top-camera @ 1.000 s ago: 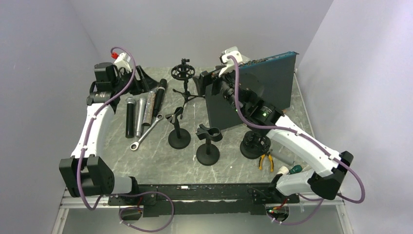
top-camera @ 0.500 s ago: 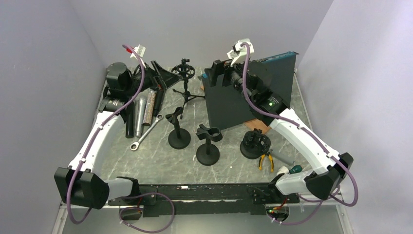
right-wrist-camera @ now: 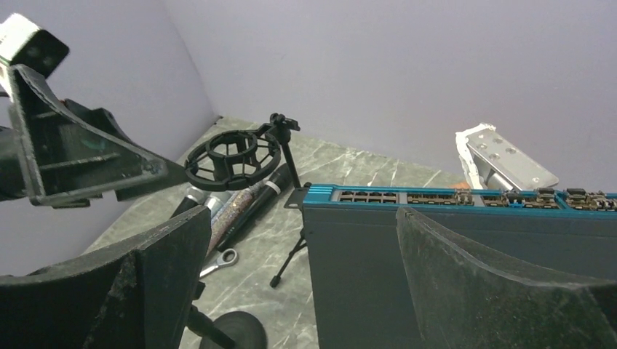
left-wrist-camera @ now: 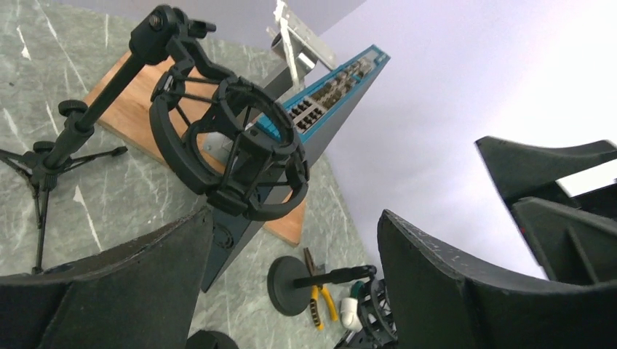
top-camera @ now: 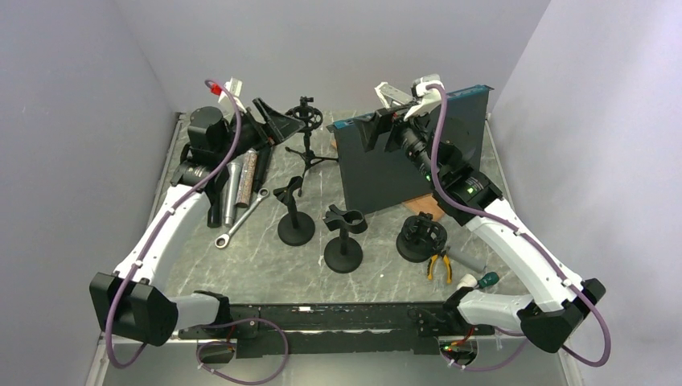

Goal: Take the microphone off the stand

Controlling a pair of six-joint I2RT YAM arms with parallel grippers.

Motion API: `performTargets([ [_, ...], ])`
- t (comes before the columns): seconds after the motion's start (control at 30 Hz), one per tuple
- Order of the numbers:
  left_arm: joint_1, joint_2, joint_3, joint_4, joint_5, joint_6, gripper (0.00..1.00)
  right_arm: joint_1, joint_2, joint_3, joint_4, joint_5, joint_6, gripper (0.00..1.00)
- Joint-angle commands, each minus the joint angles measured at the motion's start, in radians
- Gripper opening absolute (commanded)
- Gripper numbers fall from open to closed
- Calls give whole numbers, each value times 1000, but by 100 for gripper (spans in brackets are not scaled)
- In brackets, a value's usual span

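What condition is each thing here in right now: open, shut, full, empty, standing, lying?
Left fingers: open, holding nothing.
Right fingers: open, holding nothing.
Tripod shock mount: upright, empty.
Microphones: lying on the table, out of any stand.
Left clip stand: upright, clip empty.
Middle clip stand: upright, clip empty.
Rack unit: standing on its edge.
Wrench: lying flat.

Microphones (top-camera: 233, 193) partly behind left arm (top-camera: 161, 233)

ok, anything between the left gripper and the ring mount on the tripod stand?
Nothing visible. The left gripper is open with the ring mount just ahead, only a bare gap between. The mount looks empty; microphones lie on the table nearby.
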Motion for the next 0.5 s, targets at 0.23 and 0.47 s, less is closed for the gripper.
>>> performTargets([
  [0.23,0,126,53,190,77,-187,56,-22,-36,-52,71,-45,31,100],
  [0.47,3,135,20,225,102,-180,29,-27,-42,-72,80,-64,43,100],
])
